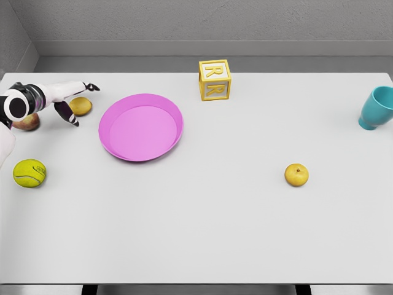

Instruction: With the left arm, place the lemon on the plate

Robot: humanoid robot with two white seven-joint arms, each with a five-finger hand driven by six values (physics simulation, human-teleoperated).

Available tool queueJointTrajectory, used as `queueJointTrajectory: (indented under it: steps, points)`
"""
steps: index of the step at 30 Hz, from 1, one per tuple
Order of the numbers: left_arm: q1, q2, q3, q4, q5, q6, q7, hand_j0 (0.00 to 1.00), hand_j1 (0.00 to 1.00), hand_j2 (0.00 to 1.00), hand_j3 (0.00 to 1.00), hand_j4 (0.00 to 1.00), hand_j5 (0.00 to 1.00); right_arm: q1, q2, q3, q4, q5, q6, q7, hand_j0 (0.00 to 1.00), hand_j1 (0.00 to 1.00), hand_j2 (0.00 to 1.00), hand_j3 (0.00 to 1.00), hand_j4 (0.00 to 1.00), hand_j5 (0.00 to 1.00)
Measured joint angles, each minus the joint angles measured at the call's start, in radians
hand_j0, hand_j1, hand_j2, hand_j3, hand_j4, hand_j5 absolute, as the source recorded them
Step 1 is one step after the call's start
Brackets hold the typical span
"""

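While spread around the lemon [80,106] near the table's [215,233] left edge, left hand [75,101], plate [141,127] just beside.

block [215,80] | yellow-framed toy cube | top face: "R" | front face: "R" | no other text readable

A: Bright, even light; the flat white table [215,227] looks almost washed out, with no glare.

B: Shadows are faint, just soft smudges under the shallow round pink plate [141,127]. Sharp throughout, no blur, edges undistorted.
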State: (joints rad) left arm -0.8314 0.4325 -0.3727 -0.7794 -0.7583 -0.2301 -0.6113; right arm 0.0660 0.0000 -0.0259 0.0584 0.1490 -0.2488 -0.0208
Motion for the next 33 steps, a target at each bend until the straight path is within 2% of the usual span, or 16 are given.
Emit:
queueJointTrajectory:
  steps: [8,11,12,20,33]
  points:
    - [0.000,0.001,0.003,0.005,0.001,0.002,0.000,0.81,0.81,0.81,0.81,0.81,0.81,0.000,0.000,0.000,0.000,0.000,0.000,0.000,1.00,1.00,1.00,1.00,1.00,1.00]
    - [0.000,0.001,0.003,0.009,0.002,0.001,0.000,0.77,0.77,0.77,0.77,0.77,0.77,0.000,0.000,0.000,0.000,0.000,0.000,0.000,1.00,1.00,1.00,1.00,1.00,1.00]
    - [0.000,0.001,0.003,0.009,0.002,0.001,0.000,0.72,0.72,0.72,0.72,0.72,0.72,0.000,0.000,0.000,0.000,0.000,0.000,0.000,1.00,1.00,1.00,1.00,1.00,1.00]
    - [0.002,0.002,0.004,0.009,0.006,-0.004,0.000,0.64,0.64,0.64,0.64,0.64,0.64,0.000,0.000,0.000,0.000,0.000,0.000,0.000,1.00,1.00,1.00,1.00,1.00,1.00]
    - [0.002,0.005,0.008,0.002,0.012,-0.021,0.000,0.58,0.58,0.58,0.58,0.58,0.58,0.000,0.000,0.000,0.000,0.000,0.000,0.000,1.00,1.00,1.00,1.00,1.00,1.00]
